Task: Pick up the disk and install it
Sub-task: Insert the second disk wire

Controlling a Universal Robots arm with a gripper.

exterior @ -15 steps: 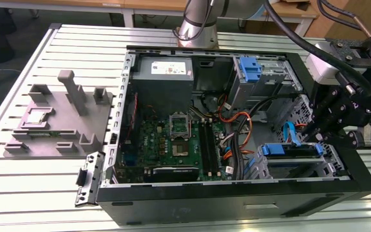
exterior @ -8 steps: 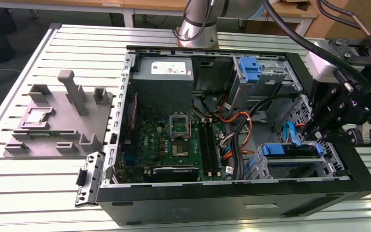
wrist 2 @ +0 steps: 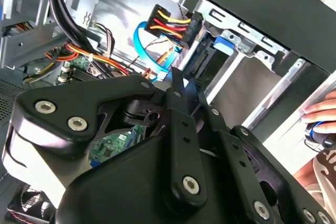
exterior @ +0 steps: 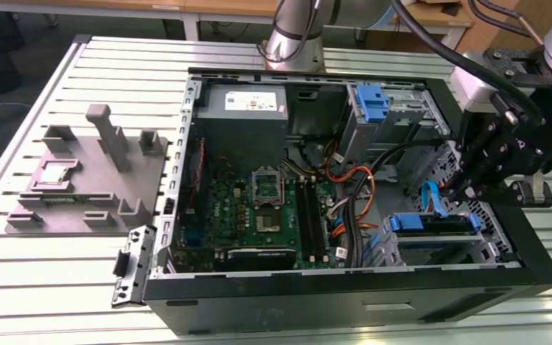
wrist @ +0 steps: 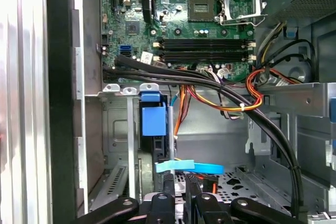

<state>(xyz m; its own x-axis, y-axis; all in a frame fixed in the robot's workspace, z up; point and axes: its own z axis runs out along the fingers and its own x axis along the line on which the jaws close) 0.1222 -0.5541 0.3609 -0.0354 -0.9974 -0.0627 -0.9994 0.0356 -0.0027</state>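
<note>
- Black and open-topped, the computer case (exterior: 353, 302) lies on the slatted table (exterior: 46, 273), with its near wall closest in the exterior view.
- Just behind that wall, in the case's near corner on the exterior view's right, the disk (exterior: 430, 224) sits in a metal drive cage — blue bracket uppermost.
- The gripper (exterior: 465, 194) hangs close above the disk; it is slightly open.
- In the first wrist view a blue flat cable (wrist: 189, 167) crosses between the gripper (wrist: 178, 205) and the disk (wrist: 154, 120).
- Farther in lies the green motherboard (exterior: 267, 208).
- Along the case's far edge stand a grey power-supply box (exterior: 245, 104) and a blue-handled bay (exterior: 374, 100).
</note>
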